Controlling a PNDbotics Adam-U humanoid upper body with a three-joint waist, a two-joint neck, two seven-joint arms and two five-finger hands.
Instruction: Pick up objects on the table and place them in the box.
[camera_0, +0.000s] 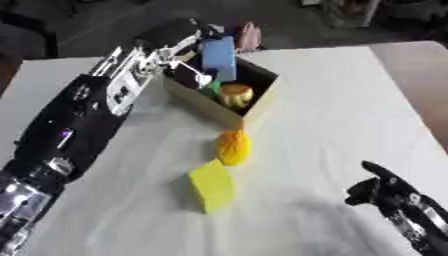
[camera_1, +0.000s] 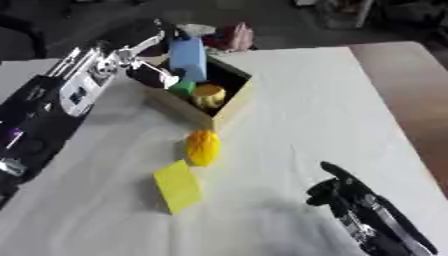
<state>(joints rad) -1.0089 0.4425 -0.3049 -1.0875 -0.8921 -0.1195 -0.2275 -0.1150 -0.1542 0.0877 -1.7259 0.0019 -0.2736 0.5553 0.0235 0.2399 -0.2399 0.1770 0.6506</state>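
Note:
An open cardboard box stands at the far middle of the white table. A tall blue block is upright at the box's back, over its inside. My left hand is at the block's left side with fingers curled against it. Inside the box lie a yellow-orange round thing and a small green thing. In front of the box an orange-yellow lumpy thing and a yellow block lie on the table. My right hand rests at the lower right, holding nothing.
A pink thing sits just behind the box at the table's far edge. My left arm stretches across the table's left side. A brown surface borders the table on the right.

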